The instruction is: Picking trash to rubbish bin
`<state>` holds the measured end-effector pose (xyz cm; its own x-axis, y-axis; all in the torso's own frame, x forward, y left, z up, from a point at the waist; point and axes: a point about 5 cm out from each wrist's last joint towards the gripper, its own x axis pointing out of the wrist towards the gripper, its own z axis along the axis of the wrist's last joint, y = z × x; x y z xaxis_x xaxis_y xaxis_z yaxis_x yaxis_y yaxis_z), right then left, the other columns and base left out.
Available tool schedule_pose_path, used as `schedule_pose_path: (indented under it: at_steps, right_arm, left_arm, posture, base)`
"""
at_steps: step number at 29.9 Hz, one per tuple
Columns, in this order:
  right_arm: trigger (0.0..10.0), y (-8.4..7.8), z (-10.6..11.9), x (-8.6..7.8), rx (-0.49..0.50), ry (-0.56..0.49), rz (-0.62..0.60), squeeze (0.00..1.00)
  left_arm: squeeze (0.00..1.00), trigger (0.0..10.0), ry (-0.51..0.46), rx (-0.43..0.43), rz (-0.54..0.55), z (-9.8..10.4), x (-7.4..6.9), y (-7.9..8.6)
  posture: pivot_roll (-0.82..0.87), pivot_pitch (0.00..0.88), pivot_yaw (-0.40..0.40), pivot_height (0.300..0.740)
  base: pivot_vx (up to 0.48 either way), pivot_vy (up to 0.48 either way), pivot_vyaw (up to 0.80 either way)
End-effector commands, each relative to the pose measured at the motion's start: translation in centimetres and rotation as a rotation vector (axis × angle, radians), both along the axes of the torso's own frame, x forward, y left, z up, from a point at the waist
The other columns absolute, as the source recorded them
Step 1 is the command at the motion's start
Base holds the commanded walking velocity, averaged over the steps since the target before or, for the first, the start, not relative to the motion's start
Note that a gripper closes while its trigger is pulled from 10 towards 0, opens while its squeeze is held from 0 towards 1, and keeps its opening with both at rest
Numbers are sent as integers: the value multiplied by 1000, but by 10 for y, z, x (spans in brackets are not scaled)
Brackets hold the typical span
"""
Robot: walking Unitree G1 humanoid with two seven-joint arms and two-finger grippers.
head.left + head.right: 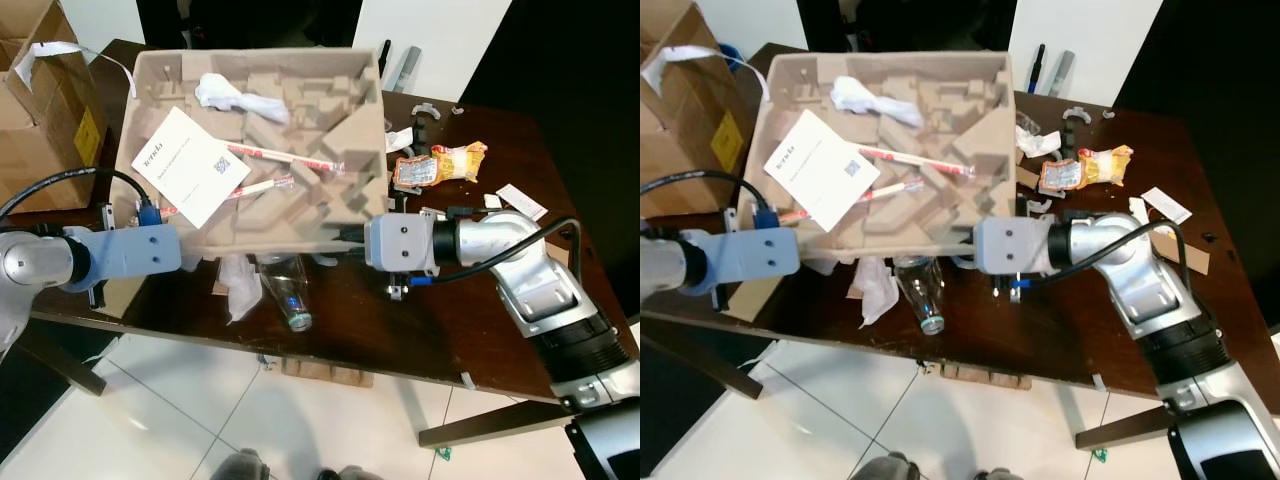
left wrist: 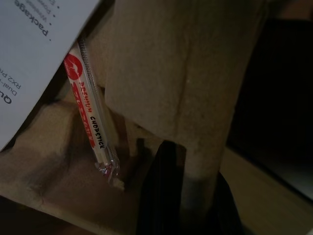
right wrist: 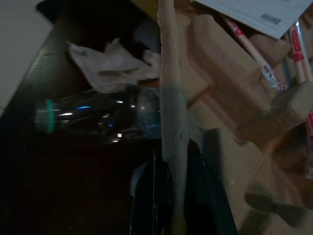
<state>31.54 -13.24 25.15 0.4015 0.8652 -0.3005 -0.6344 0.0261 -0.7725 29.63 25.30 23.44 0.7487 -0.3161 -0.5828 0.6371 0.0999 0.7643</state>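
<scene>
Brown moulded-pulp tray (image 1: 330, 215) held above a dark wooden table (image 1: 500, 330), left gripper (image 2: 188, 196) clamped on its near-left rim, right gripper (image 3: 171, 196) pinching the near-right edge, leaflet (image 1: 190, 165), chopstick packets (image 1: 270, 152) and tissue (image 1: 235, 97) inside, plastic bottle (image 1: 288, 292) lying beneath.

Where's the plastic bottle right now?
In the head views the plastic bottle lies on the dark table beneath the near edge of the cardboard tray, between both grippers, beside a crumpled tissue.

A home or office room: dark wooden table (image 1: 520, 190) strewn with litter, cardboard boxes (image 1: 40, 110), white tiled floor (image 1: 200, 420)
</scene>
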Motion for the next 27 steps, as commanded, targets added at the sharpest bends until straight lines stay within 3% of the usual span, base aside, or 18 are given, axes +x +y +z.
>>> schedule_pose_path:
  at_steps: [1, 2, 3, 8, 11, 13, 22, 27]
  right_arm:
    - [0, -5, 11, 4, 58, -51, -51, 0]
    - [9412, -7, 12, 5, 73, -54, -68, 0]
    - [10000, -9, 15, 7, 108, -46, -98, 0]
    - [10000, -14, 15, 12, 183, -27, -182, 0]
    - [10000, -17, 8, 11, 168, -4, -202, 0]
    - [10000, -21, -2, 7, 103, 44, -205, 0]
    - [10000, -32, -9, 2, 31, 88, -240, 0]
    - [10000, -34, -9, 2, 26, 95, -261, 0]
  left_arm:
    - [0, 0, -14, 14, -76, 7, -3, -9]
    - [0, 3294, -38, -3, -96, 12, -1, -13]
    - [0, 10000, -65, -33, -120, 18, 1, -20]
    - [0, 10000, -84, -106, -185, 25, 6, -38]
    - [0, 10000, -51, -147, -237, 22, 6, -50]
    - [0, 10000, 3, -178, -285, 18, 3, -61]
    - [0, 10000, 105, -235, -353, 7, -1, -77]
    - [0, 10000, 129, -248, -362, 3, -1, -80]
  posture:
    - [204, 134, -87, 740]
    - [204, 134, -87, 740]
    - [203, 131, -87, 740]
    - [197, 128, -86, 740]
    - [190, 126, -82, 740]
    - [181, 125, -77, 740]
    - [167, 118, -79, 740]
    - [167, 118, -79, 740]
  base:
    - [0, 0, 0]
    - [0, 0, 0]
    - [0, 0, 0]
    - [0, 0, 0]
    - [0, 0, 0]
    - [0, 0, 0]
    - [0, 0, 0]
    - [0, 0, -665]
